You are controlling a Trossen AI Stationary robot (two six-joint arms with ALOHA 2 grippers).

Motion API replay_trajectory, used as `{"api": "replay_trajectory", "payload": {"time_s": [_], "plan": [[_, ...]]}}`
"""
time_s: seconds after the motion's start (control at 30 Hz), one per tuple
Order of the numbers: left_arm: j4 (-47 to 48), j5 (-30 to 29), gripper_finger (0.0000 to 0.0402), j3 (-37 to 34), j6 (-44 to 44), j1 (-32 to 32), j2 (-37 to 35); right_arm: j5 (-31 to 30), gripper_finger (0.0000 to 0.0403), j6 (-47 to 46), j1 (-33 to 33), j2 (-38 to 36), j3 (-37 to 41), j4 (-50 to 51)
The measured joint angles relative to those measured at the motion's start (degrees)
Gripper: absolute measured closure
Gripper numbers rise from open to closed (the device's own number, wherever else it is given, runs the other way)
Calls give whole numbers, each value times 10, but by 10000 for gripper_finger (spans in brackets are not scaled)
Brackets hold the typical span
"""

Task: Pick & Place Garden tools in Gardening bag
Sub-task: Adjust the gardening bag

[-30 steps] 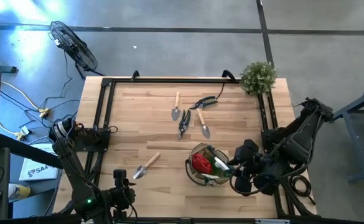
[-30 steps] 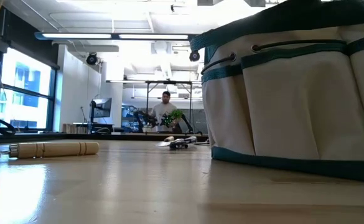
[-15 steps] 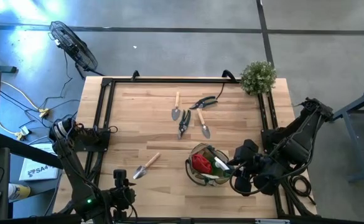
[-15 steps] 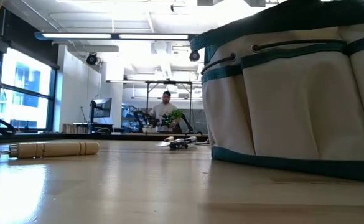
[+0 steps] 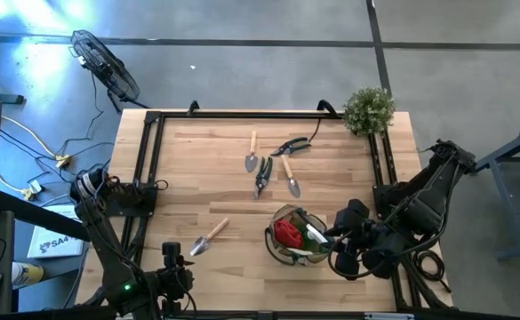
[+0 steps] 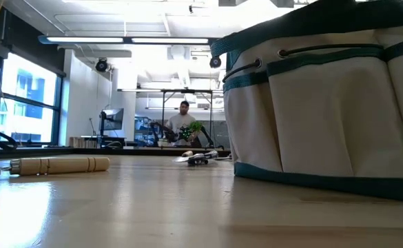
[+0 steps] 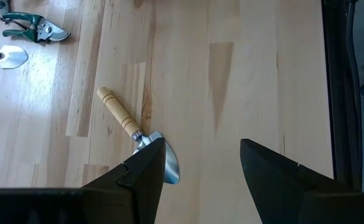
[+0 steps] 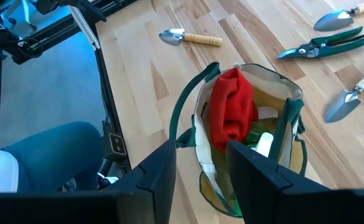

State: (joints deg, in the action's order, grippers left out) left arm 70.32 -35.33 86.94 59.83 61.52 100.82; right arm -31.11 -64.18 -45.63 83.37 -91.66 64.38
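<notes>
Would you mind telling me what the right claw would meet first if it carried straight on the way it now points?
Probably the gardening bag: the right claw, open and empty, points at its open mouth, likely meeting the red piece inside first, though depth is unclear.

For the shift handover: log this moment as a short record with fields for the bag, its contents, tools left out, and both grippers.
bag: gardening bag upright on the table, near the front right
in bag: red cone-shaped piece and spray bottle
tools outside: lone trowel front left; two trowels and two pruners mid-table
left gripper: open, empty, over the lone trowel's blade end
right gripper: open, empty, beside the bag
other: plant at back right corner
</notes>
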Motion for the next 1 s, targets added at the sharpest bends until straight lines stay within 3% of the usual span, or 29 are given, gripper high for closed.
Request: {"api": "replay_trajectory", "payload": {"time_s": [0.27, 0.5, 0.63, 0.8, 1.0], "plan": [[0, -4, 203, 0, -4, 0, 0, 0, 270, 0, 0, 0, 0, 0], [1, -75, 203, 0, -15, 0, 0, -41, 270, 30, 9, 0, 0, -21], [1, -98, 203, 0, -15, 0, 0, -78, 270, 31, 27, 0, 0, -65], [-4, -81, 203, 0, -11, 0, 0, -116, 270, 34, 71, 0, 0, -149], [-13, -78, 203, 0, -11, 0, 0, -135, 270, 161, 128, 0, 0, -243]]}}
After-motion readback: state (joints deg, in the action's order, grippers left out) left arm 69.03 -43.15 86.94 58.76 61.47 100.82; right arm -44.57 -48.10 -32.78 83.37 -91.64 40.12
